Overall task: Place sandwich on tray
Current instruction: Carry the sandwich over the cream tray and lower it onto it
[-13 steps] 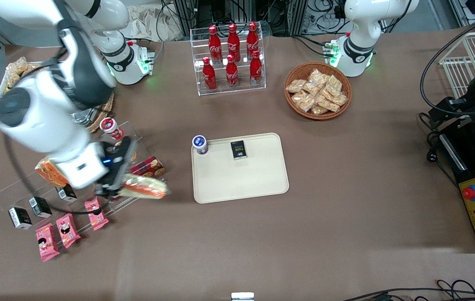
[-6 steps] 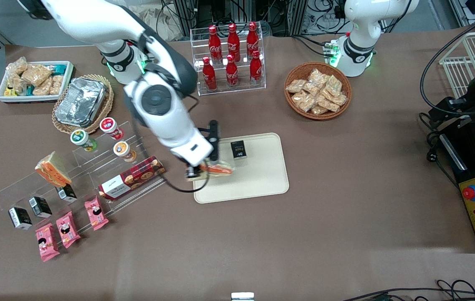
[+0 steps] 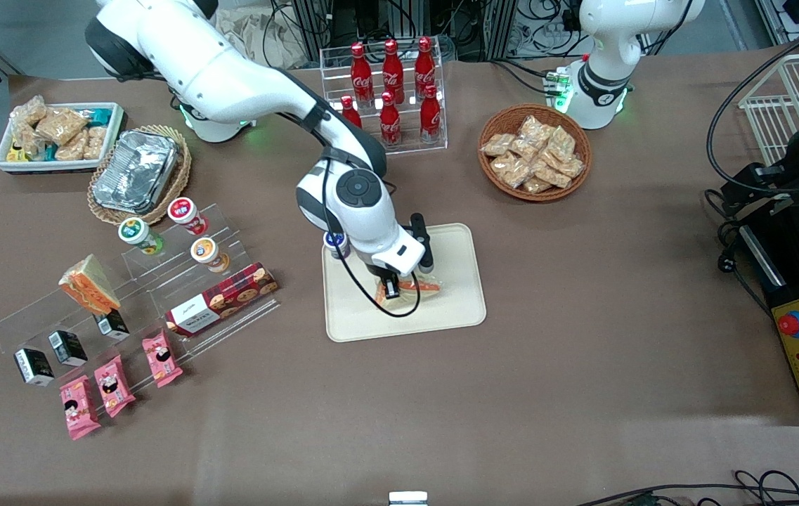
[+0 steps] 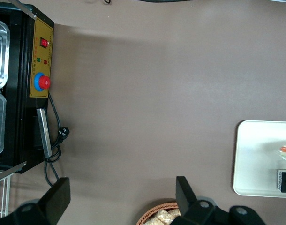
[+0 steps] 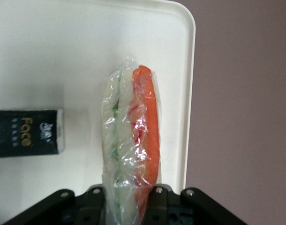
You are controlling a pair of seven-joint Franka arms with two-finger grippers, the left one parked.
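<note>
Tray (image 3: 441, 320) near bench middle; its edge nearest front camera bare.
Sandwich (image 3: 419, 287) over tray middle, narrow end clamped in jaws of gripper (image 3: 399, 287), layers on edge. Contact with tray: cannot tell.
Risk: released high, wedge topples, slides toward rim.
Farther: black packet (image 5: 26, 132) beside sandwich, may be knocked.

Sandwich (image 5: 131, 140) wrap — glossy, crinkled clear film; tray (image 5: 63, 56) — smooth plastic.

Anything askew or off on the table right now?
Nothing stands out. The gripper holds the clear-wrapped wedge sandwich over the cream rectangular tray, near a small black box. The second wedge sandwich sits upright on its clear acrylic stand.
</note>
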